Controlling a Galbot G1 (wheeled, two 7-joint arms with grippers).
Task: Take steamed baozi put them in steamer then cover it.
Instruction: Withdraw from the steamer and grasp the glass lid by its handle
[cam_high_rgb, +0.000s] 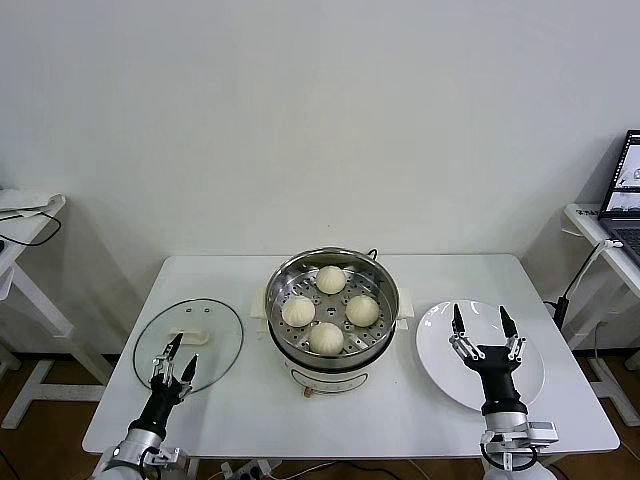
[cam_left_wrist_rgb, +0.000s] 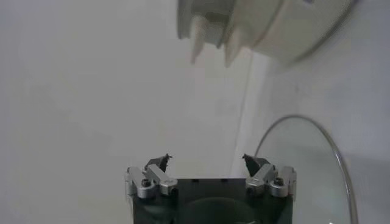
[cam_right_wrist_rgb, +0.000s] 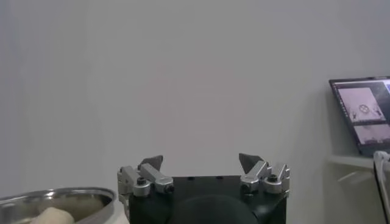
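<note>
Several cream-white baozi (cam_high_rgb: 330, 279) sit on the perforated tray of the steel steamer (cam_high_rgb: 385, 281) at the table's middle; one baozi (cam_right_wrist_rgb: 52, 216) shows in the right wrist view inside the steamer's rim (cam_right_wrist_rgb: 55, 196). The glass cover (cam_high_rgb: 220, 338) with its white handle (cam_high_rgb: 192, 335) lies flat on the table, left of the steamer; its rim (cam_left_wrist_rgb: 332, 152) appears in the left wrist view. My left gripper (cam_high_rgb: 176, 358) is open, empty, over the cover's near edge. Over the white plate (cam_high_rgb: 432, 352), my right gripper (cam_high_rgb: 482, 324) stands open, holding nothing.
The white table (cam_high_rgb: 250, 410) carries everything. A laptop (cam_high_rgb: 627, 190) sits on a side desk at the far right, also in the right wrist view as a laptop (cam_right_wrist_rgb: 362, 112). Another side table (cam_high_rgb: 25, 215) stands at the far left. The steamer's white base (cam_left_wrist_rgb: 268, 27) shows in the left wrist view.
</note>
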